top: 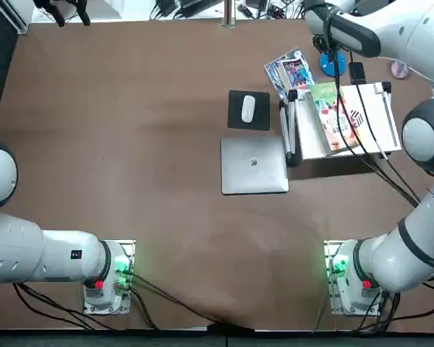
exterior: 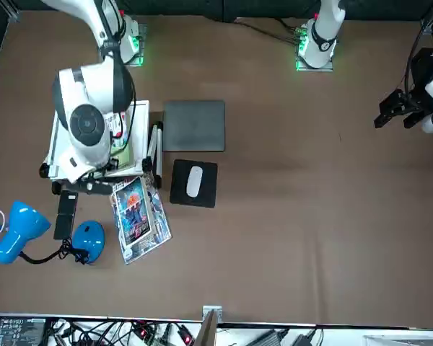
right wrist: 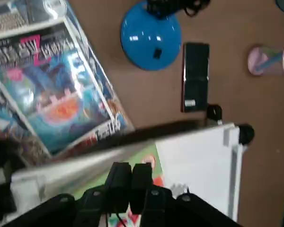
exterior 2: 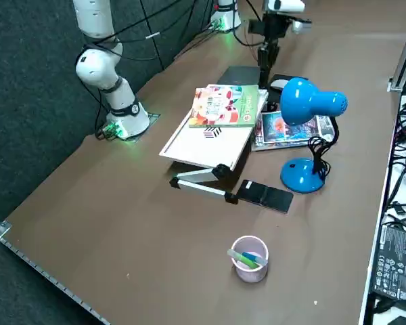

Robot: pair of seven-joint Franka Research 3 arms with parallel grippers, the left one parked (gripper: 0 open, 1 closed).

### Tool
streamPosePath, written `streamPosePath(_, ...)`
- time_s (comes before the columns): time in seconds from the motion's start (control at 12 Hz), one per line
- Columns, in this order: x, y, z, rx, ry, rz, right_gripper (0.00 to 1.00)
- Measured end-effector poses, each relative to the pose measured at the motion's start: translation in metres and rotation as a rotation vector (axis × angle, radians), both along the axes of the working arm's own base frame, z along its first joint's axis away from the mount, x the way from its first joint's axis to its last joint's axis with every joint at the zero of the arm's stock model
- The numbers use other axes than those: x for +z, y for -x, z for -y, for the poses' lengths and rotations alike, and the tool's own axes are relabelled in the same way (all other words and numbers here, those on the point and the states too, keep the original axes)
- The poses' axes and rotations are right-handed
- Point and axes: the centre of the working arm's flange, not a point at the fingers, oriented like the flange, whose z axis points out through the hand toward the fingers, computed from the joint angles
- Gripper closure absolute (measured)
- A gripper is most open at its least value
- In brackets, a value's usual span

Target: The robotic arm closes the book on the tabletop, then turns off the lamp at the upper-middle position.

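The book (top: 331,114) lies closed, green cover up, on a tilted white stand (top: 377,121); it also shows in the right side view (exterior 2: 224,104). Just beyond the stand's far edge is the lamp, with its round blue base (right wrist: 150,36) on the tabletop (top: 130,144) and its blue head (exterior 2: 312,101) raised on a black stem. The robotic arm (top: 362,32) reaches over the book's far end and partly covers the lamp base (top: 333,65). In the wrist view my right gripper (right wrist: 130,180) hangs shut and empty above the book's far edge, short of the lamp base.
Blue glossy leaflets (top: 292,71) lie beside the lamp. A black phone (exterior 2: 266,196) rests between stand and lamp base. A pink-rimmed cup (exterior 2: 249,258) stands further right. A mouse on its black pad (top: 248,108) and a closed grey laptop (top: 254,165) sit left of the stand.
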Motion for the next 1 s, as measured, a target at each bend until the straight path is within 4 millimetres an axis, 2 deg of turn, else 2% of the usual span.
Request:
streamPosePath(0.17, -0.021, -0.015, 0.004, 0.027, 0.003, 0.040, 0.98)
streamPosePath(0.25, -0.044, -0.027, 0.006, 0.060, 0.015, 0.069, 0.98)
streamPosePath(0.33, -0.055, -0.032, 0.007, 0.079, 0.023, 0.082, 0.98)
streamPosePath(0.67, -0.090, -0.049, 0.019, 0.133, 0.044, 0.128, 0.99)
streamPosePath(1.0, -0.125, -0.062, 0.044, 0.188, 0.069, 0.165, 0.99)
